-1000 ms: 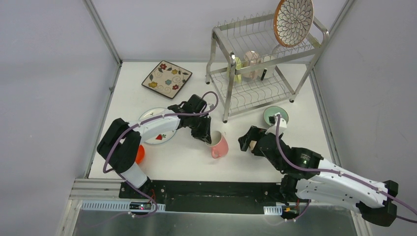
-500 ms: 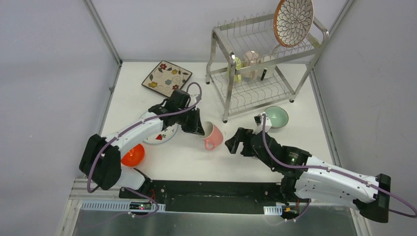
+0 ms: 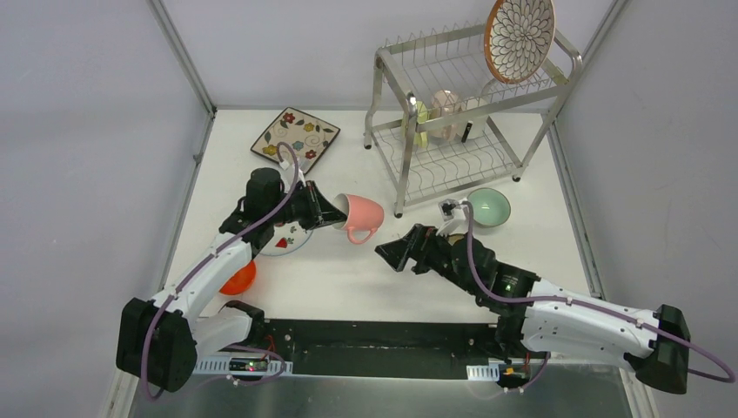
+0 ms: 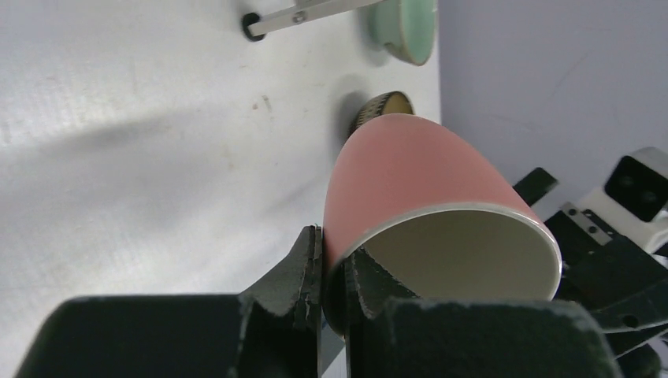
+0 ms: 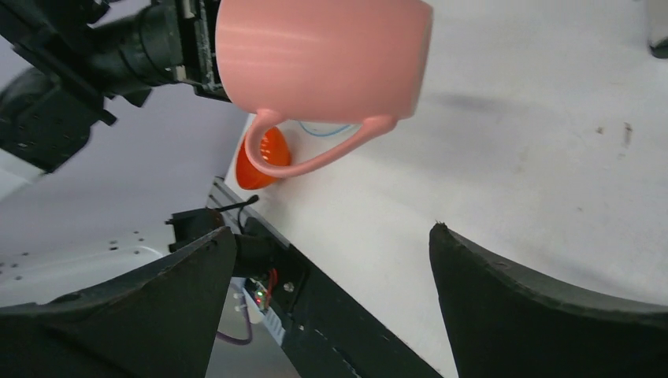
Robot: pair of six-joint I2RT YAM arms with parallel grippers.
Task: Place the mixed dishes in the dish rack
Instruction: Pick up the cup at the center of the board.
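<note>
My left gripper (image 3: 333, 212) is shut on the rim of the pink cup (image 3: 362, 215), which hangs on its side above the table with its handle down. In the left wrist view one finger sits inside the pink cup (image 4: 417, 173) and one outside, at my left gripper (image 4: 335, 260). My right gripper (image 3: 392, 254) stands open just right of and below the cup, holding nothing. From the right wrist the pink cup (image 5: 323, 55) hangs above the wide-apart right gripper (image 5: 331, 236). The dish rack (image 3: 396, 165) holds a round petal plate (image 3: 519, 35) on top and pale cups (image 3: 446, 113) below.
A square floral plate (image 3: 296, 139) lies at the back left. A white plate (image 3: 287, 239) and an orange bowl (image 3: 240, 279) sit under my left arm. A mint bowl (image 3: 488, 207) rests by the rack's front leg, and a brown bowl (image 4: 380, 111) lies near it.
My left gripper has lifted the pink cup off the table, tipped it sideways and drawn it left. My right gripper has moved left toward the cup.
</note>
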